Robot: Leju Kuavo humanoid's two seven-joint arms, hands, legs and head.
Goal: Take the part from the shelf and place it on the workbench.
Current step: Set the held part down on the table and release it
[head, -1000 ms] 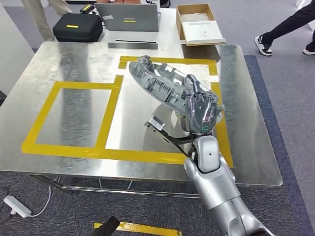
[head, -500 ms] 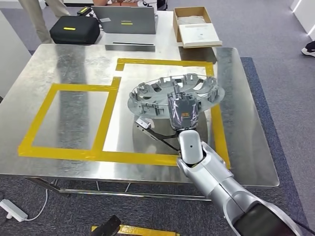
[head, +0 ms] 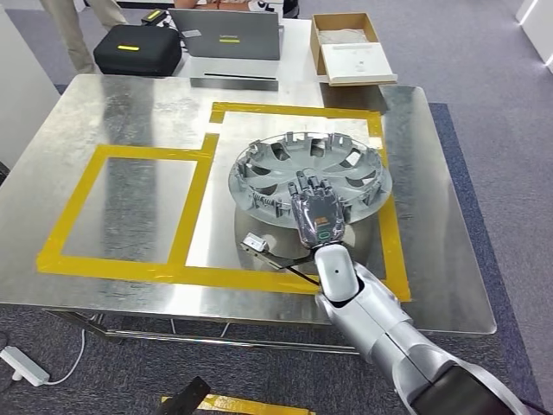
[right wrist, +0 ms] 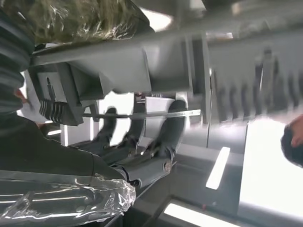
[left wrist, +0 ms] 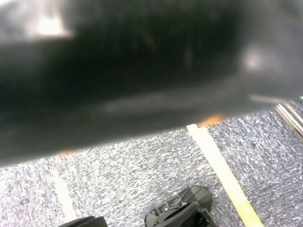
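The wheel cover (head: 310,175), a grey plastic disc with spokes and clips (its inner side facing up), sat over the steel worktop (head: 123,112) inside the right-hand rectangle of yellow tape (head: 389,233). From the head view it lay nearly level, its right rim close to the tape's right strip; whether its underside rested fully on the metal could not be told, since its near edge was in the right hand's grasp.

The right hand (head: 318,212) gripped that near rim, fingers (head: 308,184) reaching over the edge and into the cover's inside. The right wrist view showed the same hold from close by: dark fingers (right wrist: 171,132) curled around a grey rib of the wheel cover (right wrist: 118,66), with clear plastic wrap over the back of the hand. The silver arm (head: 371,320) came up from the lower right of the head view.

The left hand did not appear clearly anywhere; the left wrist view gave blurred dark shapes over grey carpet (left wrist: 143,175) with a pale floor stripe (left wrist: 221,170).

A second, smaller tape rectangle (head: 117,207) lay to the left. Beyond the worktop stood a black case (head: 136,47), a grey laptop (head: 225,35) and an open cardboard box (head: 349,43). A white power strip (head: 20,363) lay on the floor.
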